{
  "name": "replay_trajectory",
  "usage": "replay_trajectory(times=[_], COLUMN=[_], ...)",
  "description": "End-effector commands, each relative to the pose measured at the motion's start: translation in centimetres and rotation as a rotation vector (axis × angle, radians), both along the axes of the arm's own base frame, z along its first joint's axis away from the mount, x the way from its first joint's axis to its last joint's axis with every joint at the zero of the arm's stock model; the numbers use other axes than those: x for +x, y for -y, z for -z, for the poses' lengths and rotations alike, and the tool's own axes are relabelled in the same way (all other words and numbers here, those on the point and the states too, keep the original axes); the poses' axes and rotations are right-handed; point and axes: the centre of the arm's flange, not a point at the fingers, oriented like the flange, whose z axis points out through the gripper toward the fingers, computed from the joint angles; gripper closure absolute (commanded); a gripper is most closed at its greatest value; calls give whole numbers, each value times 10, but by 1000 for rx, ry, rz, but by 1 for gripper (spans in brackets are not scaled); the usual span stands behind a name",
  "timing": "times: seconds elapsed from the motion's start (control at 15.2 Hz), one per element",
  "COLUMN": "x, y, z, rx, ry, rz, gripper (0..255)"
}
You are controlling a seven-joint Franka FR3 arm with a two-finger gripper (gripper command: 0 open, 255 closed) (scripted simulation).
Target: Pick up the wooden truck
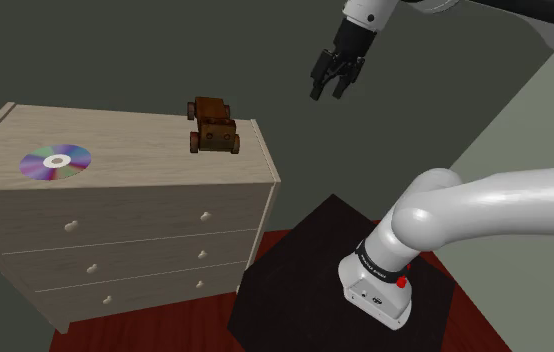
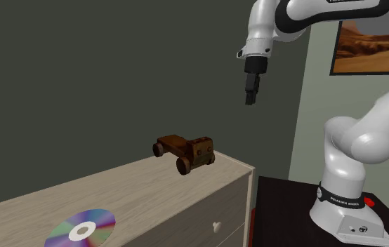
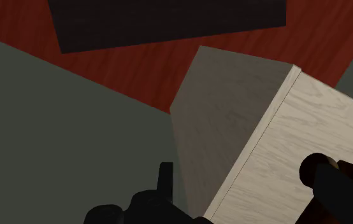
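The brown wooden truck [image 1: 212, 126] stands upright on the light wooden dresser top [image 1: 145, 150], at its far corner towards the shoulder view's right. In the second exterior view the truck [image 2: 184, 152] sits near the dresser's [image 2: 151, 189] back edge. My black gripper [image 1: 329, 92] hangs in the air, well above the truck and off past the dresser's side, fingers open and empty. Seen side-on, the gripper [image 2: 248, 98] points down. In the wrist view the gripper [image 3: 244, 172] looks down past the dresser's corner, with the truck [image 3: 310, 169] partly hidden behind one finger.
A shiny CD [image 1: 55, 161] lies on the dresser top, far from the truck. The dresser has three drawers with small knobs. My black stand [image 1: 305, 260] is on a red floor beside the dresser. A framed picture [image 2: 372, 42] hangs on the wall.
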Motion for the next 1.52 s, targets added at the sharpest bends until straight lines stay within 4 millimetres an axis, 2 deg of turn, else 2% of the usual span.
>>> replay_trajectory(times=[0.0,0.4,0.73,1.12,1.45], x=[0,63,109,153,180], y=[0,-53,-105,-174,-237], z=[0,13,26,43,59], rx=[0,-10,-19,-29,-37], ry=[0,-27,-50,-78,-101], rz=[0,-166,-304,-470,-609], gripper=[0,0,0,0,0])
